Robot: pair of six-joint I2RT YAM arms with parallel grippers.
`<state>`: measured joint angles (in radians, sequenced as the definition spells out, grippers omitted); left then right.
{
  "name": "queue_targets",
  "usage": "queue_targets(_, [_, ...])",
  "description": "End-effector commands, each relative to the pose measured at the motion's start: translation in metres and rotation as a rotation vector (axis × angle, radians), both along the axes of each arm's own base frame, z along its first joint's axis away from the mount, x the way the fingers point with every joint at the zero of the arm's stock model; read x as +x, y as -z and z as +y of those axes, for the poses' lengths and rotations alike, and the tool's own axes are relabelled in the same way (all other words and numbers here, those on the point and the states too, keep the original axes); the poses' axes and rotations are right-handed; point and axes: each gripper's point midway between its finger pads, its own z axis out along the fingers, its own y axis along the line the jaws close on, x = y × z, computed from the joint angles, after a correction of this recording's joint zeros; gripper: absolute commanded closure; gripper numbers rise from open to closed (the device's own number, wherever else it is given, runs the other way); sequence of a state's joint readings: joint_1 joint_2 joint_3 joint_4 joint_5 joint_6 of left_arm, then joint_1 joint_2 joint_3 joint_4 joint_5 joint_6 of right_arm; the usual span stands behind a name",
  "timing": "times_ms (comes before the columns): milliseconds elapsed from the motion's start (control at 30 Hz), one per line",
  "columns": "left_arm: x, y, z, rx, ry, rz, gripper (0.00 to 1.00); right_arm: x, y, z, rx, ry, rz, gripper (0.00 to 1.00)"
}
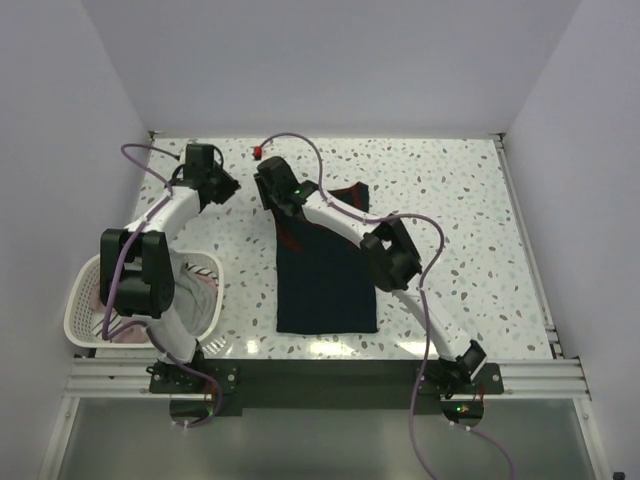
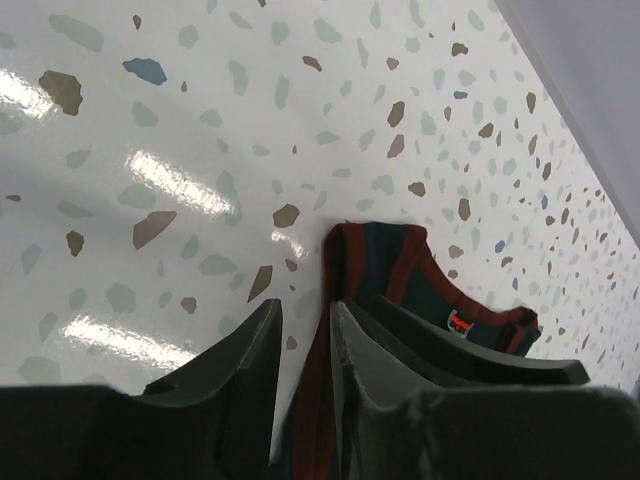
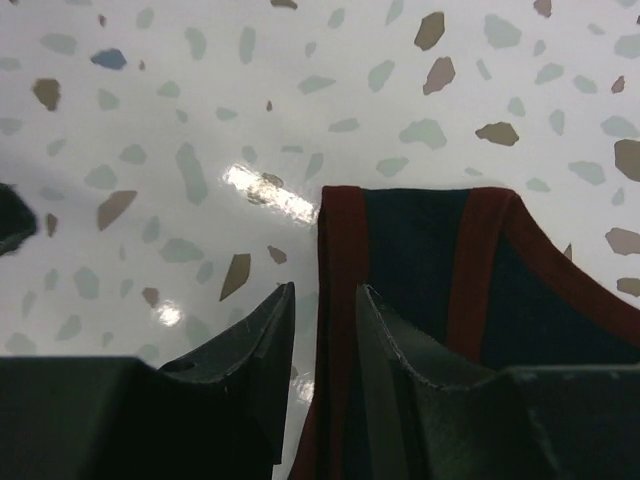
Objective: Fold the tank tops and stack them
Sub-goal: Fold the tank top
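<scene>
The navy tank top (image 1: 325, 285) with dark red trim lies flat in the middle of the table, one strap showing at its far right. My right gripper (image 1: 266, 178) reaches across to its far-left corner. In the right wrist view the gripper (image 3: 325, 295) stands narrowly open over the strap's red edge (image 3: 345, 240). My left gripper (image 1: 232, 186) hovers just left of it. In the left wrist view that gripper (image 2: 305, 315) is also narrowly open, with the red trim (image 2: 345, 260) in the gap. Pale tank tops (image 1: 195, 290) lie in the basket.
A white slotted basket (image 1: 80, 300) stands at the near left beside the left arm. A small red connector sits at the end of my right gripper's cable. White walls enclose the table on three sides.
</scene>
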<state>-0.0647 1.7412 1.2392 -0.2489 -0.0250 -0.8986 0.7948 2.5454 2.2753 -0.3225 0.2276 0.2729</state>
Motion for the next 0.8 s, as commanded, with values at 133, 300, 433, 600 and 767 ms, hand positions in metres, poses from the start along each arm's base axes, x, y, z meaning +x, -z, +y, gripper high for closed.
queue_targets(133, [0.009, -0.01, 0.002, -0.036, 0.015, -0.036, 0.7, 0.025, -0.022, 0.003, -0.077, 0.043, -0.184, 0.66])
queue_targets(300, [0.006, -0.002, 0.007, -0.035, 0.014, -0.025, 0.7, 0.024, -0.02, 0.009, -0.094, 0.041, -0.207, 0.66])
queue_targets(433, [0.006, 0.003, 0.007, -0.038, 0.021, -0.019, 0.7, 0.024, -0.014, 0.012, -0.089, 0.039, -0.203, 0.68])
queue_targets(600, [0.007, 0.013, 0.004, -0.057, 0.03, -0.008, 0.71, 0.024, -0.014, 0.013, -0.088, 0.038, -0.204, 0.7])
queue_targets(767, [0.005, 0.018, 0.002, -0.066, 0.034, -0.003, 0.71, 0.025, -0.014, 0.014, -0.083, 0.032, -0.207, 0.68])
